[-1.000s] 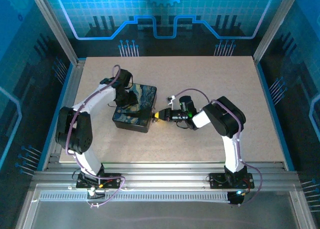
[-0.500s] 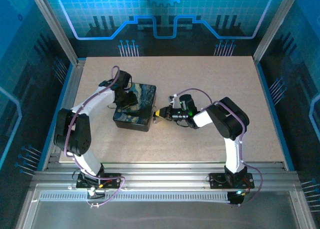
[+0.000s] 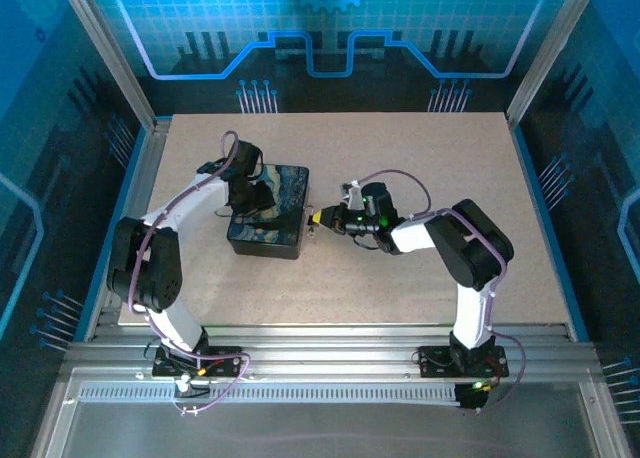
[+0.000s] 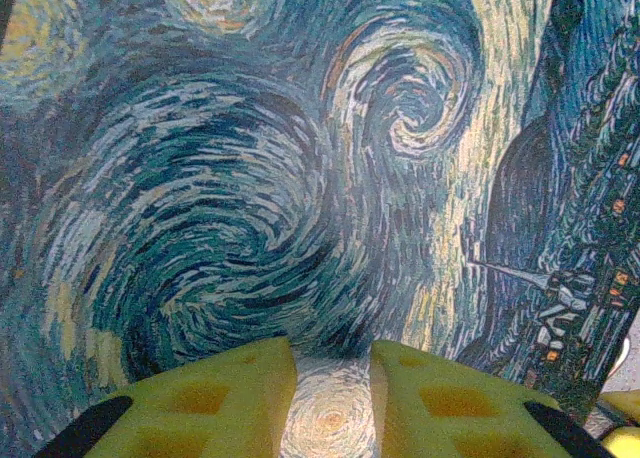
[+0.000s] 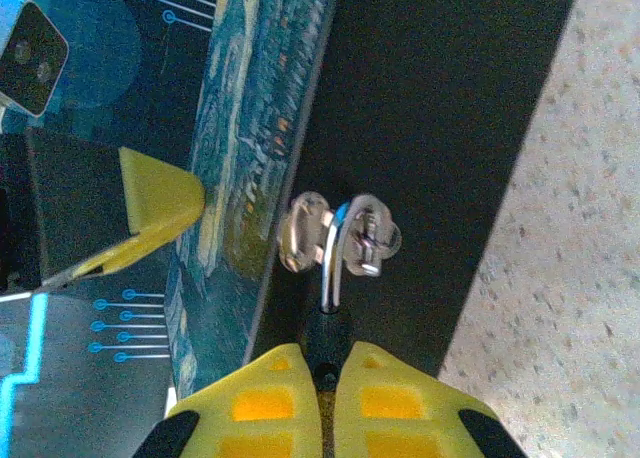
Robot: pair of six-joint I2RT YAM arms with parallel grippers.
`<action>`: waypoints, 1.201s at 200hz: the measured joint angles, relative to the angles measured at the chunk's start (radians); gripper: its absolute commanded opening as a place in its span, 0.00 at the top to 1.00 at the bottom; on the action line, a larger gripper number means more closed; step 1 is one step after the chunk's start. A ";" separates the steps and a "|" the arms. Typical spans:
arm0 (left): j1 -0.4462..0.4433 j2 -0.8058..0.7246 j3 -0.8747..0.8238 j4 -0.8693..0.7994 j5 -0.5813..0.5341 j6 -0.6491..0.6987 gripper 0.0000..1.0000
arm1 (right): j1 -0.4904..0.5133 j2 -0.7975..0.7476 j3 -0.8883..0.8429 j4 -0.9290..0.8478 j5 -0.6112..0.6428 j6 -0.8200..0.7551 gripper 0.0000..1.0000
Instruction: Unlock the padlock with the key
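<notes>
The padlock (image 5: 325, 336) is a small dark body whose thin silvery shackle (image 5: 335, 258) passes through the metal hasp rings (image 5: 303, 231) on the dark side of the box. My right gripper (image 5: 326, 363) is shut right at the padlock's base. The key is almost hidden in the slit between the yellow pads; just a dark stub shows there. Seen from above, the right gripper (image 3: 318, 221) meets the padlock (image 3: 311, 228) at the box's right side. My left gripper (image 4: 333, 363) rests on the swirl-painted lid (image 4: 250, 178), jaws slightly apart, nothing between them.
The box (image 3: 268, 218) stands left of centre on the tan tabletop (image 3: 420, 158). One yellow left fingertip (image 5: 150, 203) shows over the lid's edge in the right wrist view. Aluminium rails (image 3: 330, 343) run along the near edge, and blue panels wall in the sides.
The right arm's elbow has swung out to the right while its gripper stayed at the padlock, shifting slightly up. The box has turned a little. The left gripper still presses on the lid.
</notes>
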 measured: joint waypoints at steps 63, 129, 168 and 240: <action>-0.005 0.000 -0.001 0.011 -0.006 0.000 0.72 | 0.003 -0.006 0.116 -0.240 0.032 -0.157 0.99; -0.006 0.007 0.008 0.005 -0.004 -0.001 0.72 | -0.021 -0.010 0.246 -0.545 0.011 -0.372 0.99; -0.007 0.013 0.013 -0.001 0.000 -0.003 0.73 | -0.023 0.000 0.314 -0.680 0.026 -0.452 0.99; -0.007 0.015 0.014 -0.001 0.000 -0.005 0.73 | -0.023 0.013 0.344 -0.732 0.039 -0.484 0.99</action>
